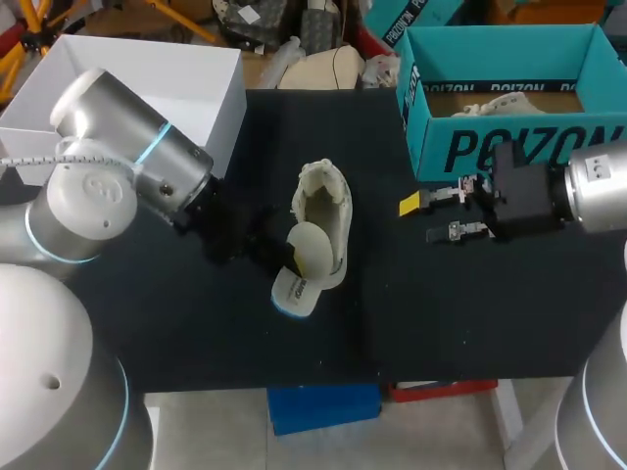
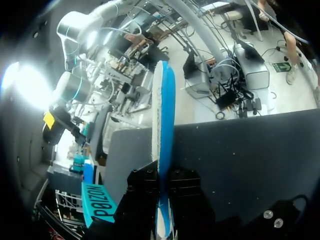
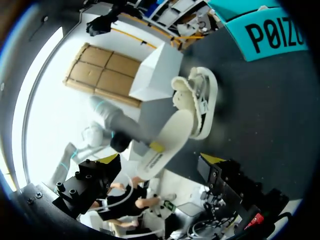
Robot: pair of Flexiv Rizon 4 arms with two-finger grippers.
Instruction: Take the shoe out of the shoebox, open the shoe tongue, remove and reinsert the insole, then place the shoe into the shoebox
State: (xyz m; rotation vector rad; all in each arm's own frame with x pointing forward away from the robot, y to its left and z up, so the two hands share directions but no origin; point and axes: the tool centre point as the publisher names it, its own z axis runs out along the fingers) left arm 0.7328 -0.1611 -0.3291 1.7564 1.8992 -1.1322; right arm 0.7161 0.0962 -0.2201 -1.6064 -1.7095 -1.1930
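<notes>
Cream shoe [image 1: 326,211] out on the black table [image 1: 470,313], sitting in the middle, well clear of the open teal shoebox [image 1: 509,147] at the far right corner. A white box [image 1: 167,73] stands at the far left. From overhead, the insole [image 1: 302,266] is held over the shoe's near end, pale top face up, angled toward the left gripper [image 1: 263,250]. That gripper is a dark shape here and its fingers are hard to make out.

Switch to the left wrist and it's plain: the insole runs edge-on straight between the two black fingers [image 2: 142,190], white layer on one side and blue on the other, both fingers pressed to it, clamped tight. That blue sole face barely shows from above.

The right wrist view gives the side-on look: the insole slants beside the shoe, fully out of it, lifted off the table, and a yellow tip of the left gripper sits against it.

Right gripper [image 1: 423,219] hangs over the table just in front of the shoebox, apart from the shoe, fingers spread wide with nothing between them. Another cream shoe lies inside the shoebox, seen only from above.
</notes>
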